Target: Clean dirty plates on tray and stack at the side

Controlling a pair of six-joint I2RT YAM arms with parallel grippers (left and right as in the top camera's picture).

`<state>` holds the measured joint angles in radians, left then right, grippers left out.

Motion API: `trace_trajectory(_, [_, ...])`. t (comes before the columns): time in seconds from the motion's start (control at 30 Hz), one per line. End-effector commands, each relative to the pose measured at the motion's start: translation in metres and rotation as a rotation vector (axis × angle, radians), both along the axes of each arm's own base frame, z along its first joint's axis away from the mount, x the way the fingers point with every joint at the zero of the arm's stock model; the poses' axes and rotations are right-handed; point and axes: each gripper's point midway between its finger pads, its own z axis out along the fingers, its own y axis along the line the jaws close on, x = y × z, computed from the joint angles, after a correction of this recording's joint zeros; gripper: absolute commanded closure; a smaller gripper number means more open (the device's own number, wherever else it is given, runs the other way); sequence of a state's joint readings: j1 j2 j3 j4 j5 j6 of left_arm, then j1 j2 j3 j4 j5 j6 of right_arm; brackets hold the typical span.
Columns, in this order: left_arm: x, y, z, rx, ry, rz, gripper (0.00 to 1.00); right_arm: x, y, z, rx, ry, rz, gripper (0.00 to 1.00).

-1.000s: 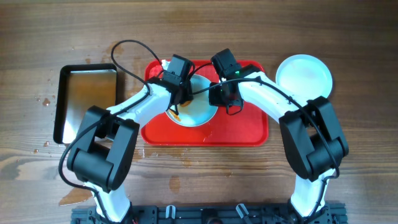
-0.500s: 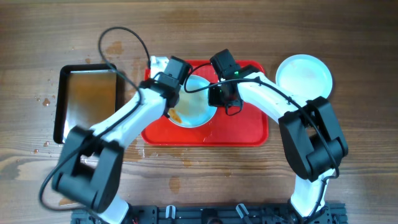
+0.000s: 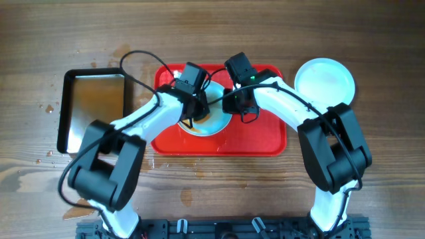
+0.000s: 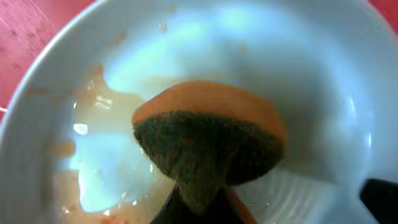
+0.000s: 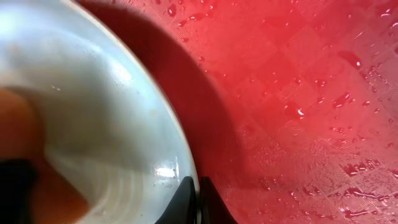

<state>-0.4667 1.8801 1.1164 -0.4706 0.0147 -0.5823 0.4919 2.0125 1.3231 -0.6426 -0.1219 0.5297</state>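
Pinching an orange-and-green scouring sponge [image 4: 208, 146], the left gripper [image 3: 194, 106] presses it into the sauce-streaked pale round plate [image 4: 298, 74] beneath. The right gripper [image 5: 199, 202] is clamped on its rim, over the red rectangular plastic tray [image 5: 298, 93]. Smears are left to wipe; one clean white plate [image 3: 325, 81] lies aside.

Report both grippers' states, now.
Left gripper: shut on the sponge.
Right gripper: shut on the plate, at its rim.
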Motion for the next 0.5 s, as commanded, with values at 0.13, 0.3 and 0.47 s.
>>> trace_trajectory(0.13, [-0.016,0.060,-0.016,0.314,0.042,0.088,0.96,-0.002,-0.013,-0.014,-0.062,0.017,-0.010,0.96])
trace_trajectory(0.3, [-0.018,0.103,-0.002,0.560,0.002,0.125,0.96,-0.002,-0.013,-0.014,-0.062,0.016,-0.010,0.96])
trace_trajectory(0.47, [0.000,0.113,0.035,0.659,-0.086,0.091,0.96,-0.002,-0.013,-0.014,-0.062,0.015,-0.008,0.96])
